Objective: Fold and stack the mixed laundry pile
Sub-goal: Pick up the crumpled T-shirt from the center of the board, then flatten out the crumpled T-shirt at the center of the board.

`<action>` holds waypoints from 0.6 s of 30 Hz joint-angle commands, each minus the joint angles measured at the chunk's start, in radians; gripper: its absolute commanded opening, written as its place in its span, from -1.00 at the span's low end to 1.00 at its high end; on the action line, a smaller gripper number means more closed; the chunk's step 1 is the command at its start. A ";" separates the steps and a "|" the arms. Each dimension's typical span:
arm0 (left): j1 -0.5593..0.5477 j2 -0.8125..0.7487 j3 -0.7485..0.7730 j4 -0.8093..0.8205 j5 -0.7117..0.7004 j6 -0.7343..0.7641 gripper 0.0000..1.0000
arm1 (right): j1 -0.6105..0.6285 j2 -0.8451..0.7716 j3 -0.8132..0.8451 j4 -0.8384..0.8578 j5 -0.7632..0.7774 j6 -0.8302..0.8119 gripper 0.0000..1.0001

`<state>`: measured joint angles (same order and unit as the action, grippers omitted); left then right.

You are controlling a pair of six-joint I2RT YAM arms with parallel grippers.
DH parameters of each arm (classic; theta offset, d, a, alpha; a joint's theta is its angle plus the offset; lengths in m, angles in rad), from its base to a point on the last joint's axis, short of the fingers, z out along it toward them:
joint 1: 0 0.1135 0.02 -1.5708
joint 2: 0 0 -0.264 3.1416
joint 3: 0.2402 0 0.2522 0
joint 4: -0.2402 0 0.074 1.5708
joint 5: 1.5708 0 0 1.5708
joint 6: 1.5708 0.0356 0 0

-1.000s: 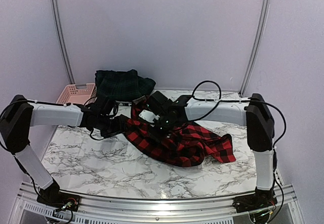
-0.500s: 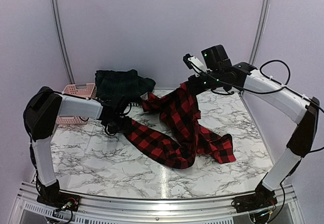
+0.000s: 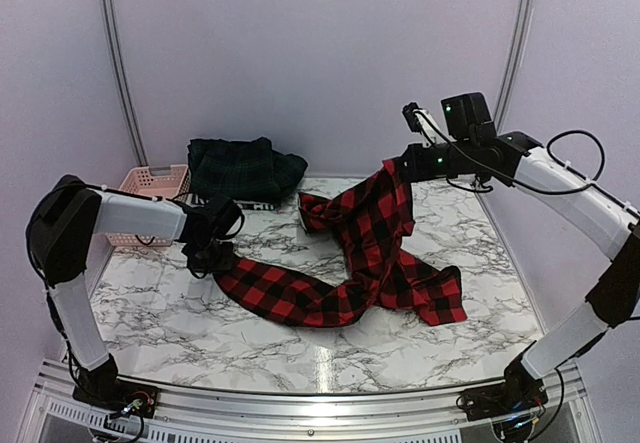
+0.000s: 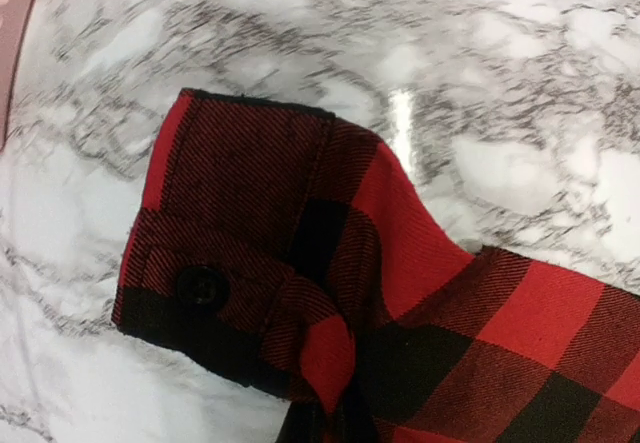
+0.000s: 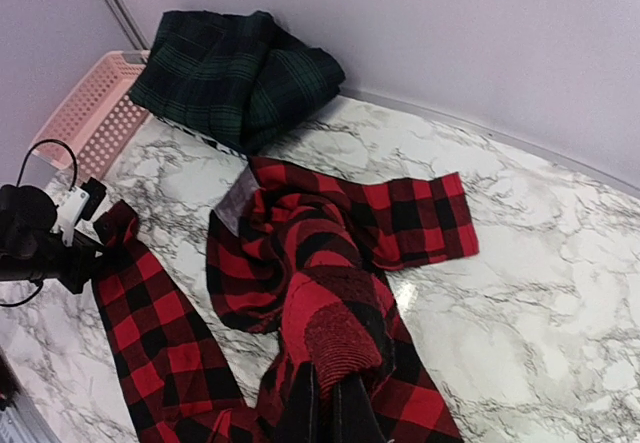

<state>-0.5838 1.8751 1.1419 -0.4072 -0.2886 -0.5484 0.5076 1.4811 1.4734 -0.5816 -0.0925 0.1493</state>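
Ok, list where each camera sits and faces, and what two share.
Top external: above, behind the bases, looking down on the table; left arm and right arm show.
Left wrist: close above the red-and-black checked shirt cuff, facing down; fingers not clear.
Right wrist: raised, facing down; right gripper pinching the shirt shows.
Shared: top and right wrist both show the left gripper.
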 commanded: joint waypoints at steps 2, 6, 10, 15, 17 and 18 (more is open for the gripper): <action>0.111 -0.251 -0.083 0.011 0.128 0.063 -1.00 | -0.004 0.049 0.047 0.188 -0.217 0.113 -1.00; 0.060 -0.409 -0.034 0.125 0.443 0.198 -1.00 | -0.003 0.135 0.200 0.249 -0.290 0.169 -1.00; -0.190 -0.439 0.093 0.128 0.499 0.328 -1.00 | -0.003 0.215 0.383 0.231 -0.331 0.182 -1.00; -0.514 -0.302 0.374 0.075 0.469 0.526 -1.00 | -0.004 0.242 0.487 0.230 -0.359 0.188 -1.00; -0.570 -0.247 0.458 0.052 0.442 0.587 -0.58 | -0.006 0.235 0.501 0.210 -0.356 0.168 -1.00; -0.580 -0.237 0.471 0.051 0.424 0.592 -0.22 | -0.007 0.229 0.505 0.201 -0.353 0.160 -1.00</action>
<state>-1.1088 1.5719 1.5219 -0.3019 0.1577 -0.1177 0.5064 1.7363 1.9167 -0.4046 -0.4202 0.3210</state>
